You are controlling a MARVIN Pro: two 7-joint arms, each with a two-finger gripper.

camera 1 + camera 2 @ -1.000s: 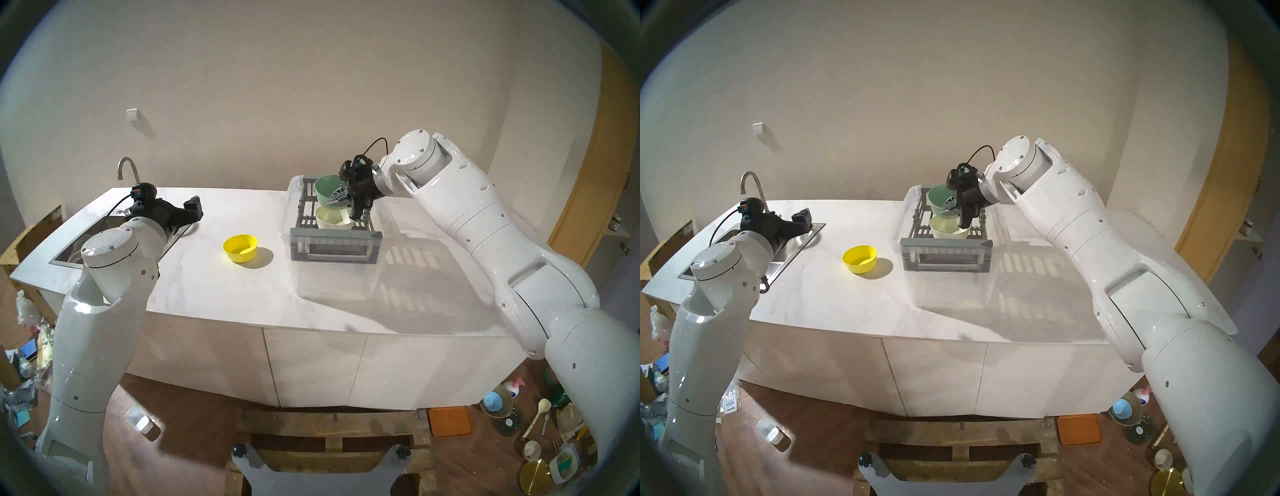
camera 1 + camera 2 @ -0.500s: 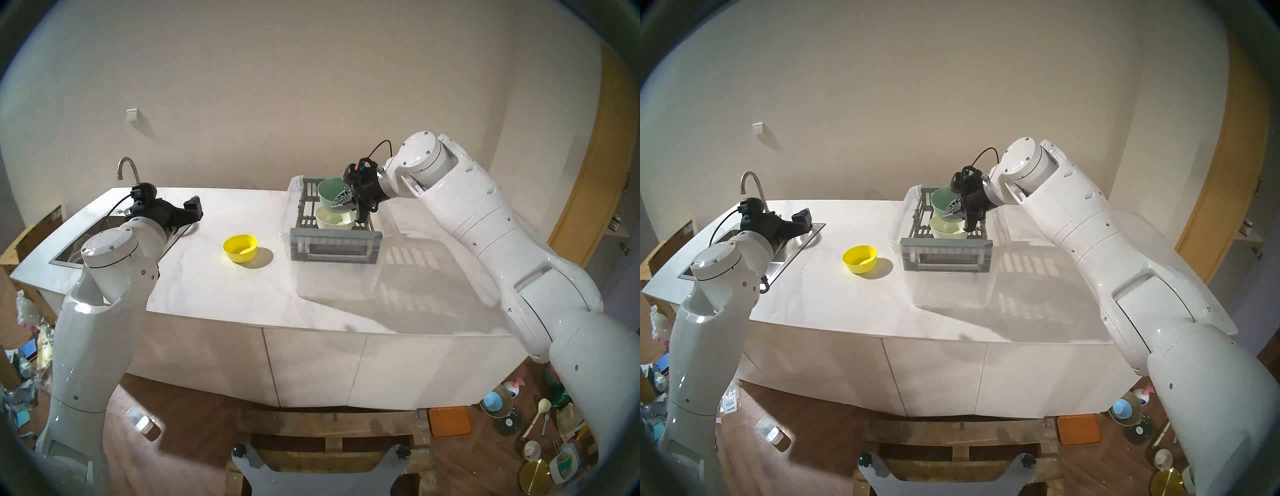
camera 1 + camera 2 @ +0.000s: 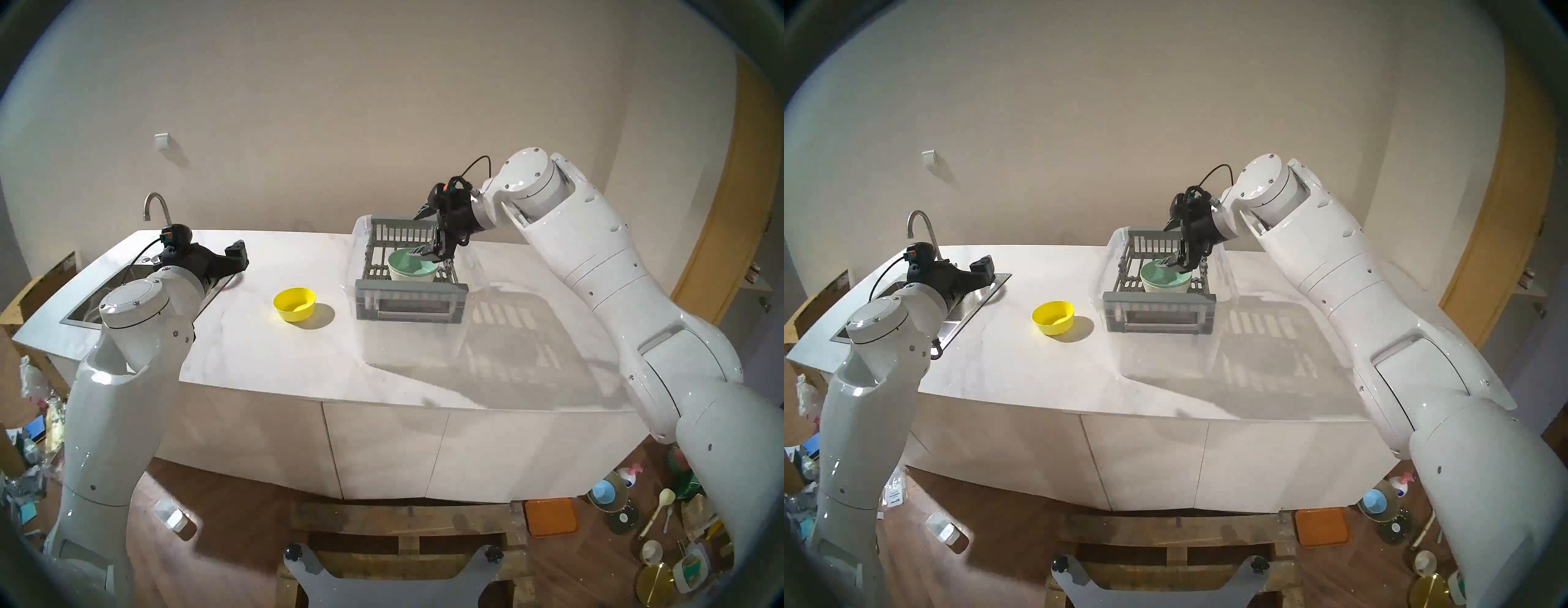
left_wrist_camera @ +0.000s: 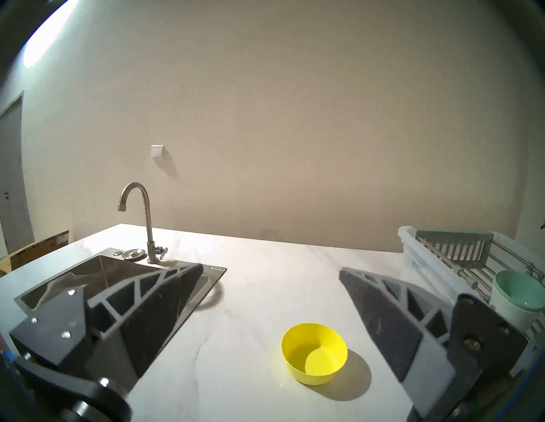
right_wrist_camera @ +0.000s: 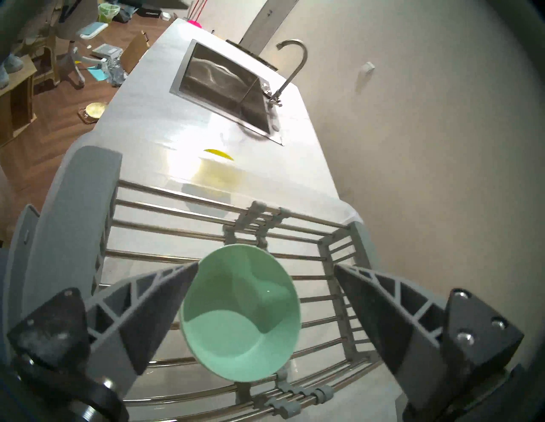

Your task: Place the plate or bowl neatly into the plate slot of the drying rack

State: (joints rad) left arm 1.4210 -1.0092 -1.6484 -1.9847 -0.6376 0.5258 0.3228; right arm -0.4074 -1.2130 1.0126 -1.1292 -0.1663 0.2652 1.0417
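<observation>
Left gripper (image 3: 237,254) parked over the sink (image 3: 91,303), fingers spread, empty, unchanged. Yellow bowl (image 3: 295,304) on the counter, outside the drying rack (image 3: 410,288). Right gripper (image 5: 265,297): a second ago it pinched the green bowl (image 3: 409,266) tilted up; now its fingers are spread and the bowl has dropped, nested in the pale bowl (image 3: 403,278) at the rack's near end (not edge-on in a plate slot). Judgement: released, placement hardly neat; yellow bowl remains.

- The surface (image 3: 297,365) is overlooked from above by both head views, nearly alike.
- From the left wrist, a level view runs out between its jaws.
- From the right wrist, the drying rack (image 5: 73,206) is viewed closely, steeply down past its jaws; it is shared by all views.
</observation>
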